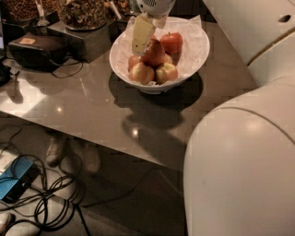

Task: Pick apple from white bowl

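The white bowl [193, 55], lined with crinkled white paper, stands on the grey table at the top middle. It holds several apples: a tall red one [155, 53] on top of the pile, another red one [172, 42] behind it, and yellowish ones [142, 73] in front. My gripper [145, 44] reaches down from the top edge into the bowl. Its pale yellow tip lies against the left side of the tall red apple. The far side of that apple is hidden.
Dark containers of brown nuts [83, 14] stand at the back left, with a black device [37, 48] and cables beside them. The table's front edge [115, 147] runs diagonally. Cables and a blue box [16, 184] lie on the floor. My white body [244, 166] fills the right foreground.
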You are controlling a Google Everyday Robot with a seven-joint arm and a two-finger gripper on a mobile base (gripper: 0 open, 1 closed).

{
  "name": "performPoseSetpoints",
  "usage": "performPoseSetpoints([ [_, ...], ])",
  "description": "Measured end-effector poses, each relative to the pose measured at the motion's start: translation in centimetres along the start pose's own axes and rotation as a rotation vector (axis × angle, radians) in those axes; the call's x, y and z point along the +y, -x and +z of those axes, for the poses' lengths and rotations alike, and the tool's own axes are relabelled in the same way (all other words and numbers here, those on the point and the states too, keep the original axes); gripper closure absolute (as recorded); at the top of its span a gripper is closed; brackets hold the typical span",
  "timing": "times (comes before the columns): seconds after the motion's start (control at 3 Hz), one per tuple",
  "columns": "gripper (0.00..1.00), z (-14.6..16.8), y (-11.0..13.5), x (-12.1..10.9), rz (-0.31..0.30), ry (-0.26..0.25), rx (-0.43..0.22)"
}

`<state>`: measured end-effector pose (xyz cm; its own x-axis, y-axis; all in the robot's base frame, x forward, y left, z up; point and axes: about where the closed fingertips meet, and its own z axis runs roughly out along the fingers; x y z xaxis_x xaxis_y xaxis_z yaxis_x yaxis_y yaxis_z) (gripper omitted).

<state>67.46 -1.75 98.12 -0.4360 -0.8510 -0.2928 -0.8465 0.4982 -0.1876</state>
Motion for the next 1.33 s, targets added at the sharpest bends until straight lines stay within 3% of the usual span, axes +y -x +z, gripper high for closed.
performPoseSetpoints([
  [1.33, 0.31, 1.7, -0.8, -0.2, -0.013, 0.01, 0.025],
])
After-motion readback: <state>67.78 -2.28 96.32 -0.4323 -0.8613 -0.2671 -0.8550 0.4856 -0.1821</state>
